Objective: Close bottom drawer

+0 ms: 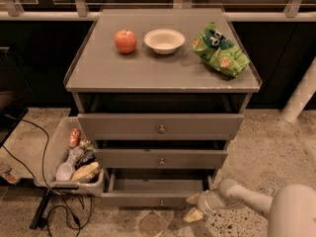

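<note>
You're in an indoor robot test area.
Speckled floor [276, 147], loose cables [46, 152], a lone drawer unit [158, 68], and the gripper [193, 207] low at the bottom drawer's [148, 200] right end.

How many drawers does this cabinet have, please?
3, stacked: the top drawer, the middle drawer, and the bottom drawer, pulled out furthest. The hand sits by its right front corner.
</note>
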Tool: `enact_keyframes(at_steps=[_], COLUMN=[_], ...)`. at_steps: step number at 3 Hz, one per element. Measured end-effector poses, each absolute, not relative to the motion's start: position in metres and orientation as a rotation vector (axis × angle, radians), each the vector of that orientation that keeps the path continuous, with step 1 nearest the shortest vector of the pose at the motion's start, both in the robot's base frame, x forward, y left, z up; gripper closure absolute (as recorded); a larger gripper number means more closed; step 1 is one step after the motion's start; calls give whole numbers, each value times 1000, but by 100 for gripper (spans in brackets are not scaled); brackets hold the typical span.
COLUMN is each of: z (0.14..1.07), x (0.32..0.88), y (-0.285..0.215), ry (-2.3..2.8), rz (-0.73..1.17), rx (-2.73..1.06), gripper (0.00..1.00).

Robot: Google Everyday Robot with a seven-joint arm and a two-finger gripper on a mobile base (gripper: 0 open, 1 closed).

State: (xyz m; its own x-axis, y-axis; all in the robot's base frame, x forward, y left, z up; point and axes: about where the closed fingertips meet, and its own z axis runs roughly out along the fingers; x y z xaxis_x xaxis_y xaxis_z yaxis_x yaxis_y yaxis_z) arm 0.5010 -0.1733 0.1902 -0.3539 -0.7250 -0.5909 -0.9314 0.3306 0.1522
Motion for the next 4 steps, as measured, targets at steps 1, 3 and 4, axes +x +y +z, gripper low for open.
enact_keyframes(at_steps=[1,3,4], z=[174,168,171], x=[505,531,593], y=[-166,-171,-185], ry=[2196,2206,2207], rz=[667,626,493], rx=[-1451,-1397,-1320], gripper=[0,0,0])
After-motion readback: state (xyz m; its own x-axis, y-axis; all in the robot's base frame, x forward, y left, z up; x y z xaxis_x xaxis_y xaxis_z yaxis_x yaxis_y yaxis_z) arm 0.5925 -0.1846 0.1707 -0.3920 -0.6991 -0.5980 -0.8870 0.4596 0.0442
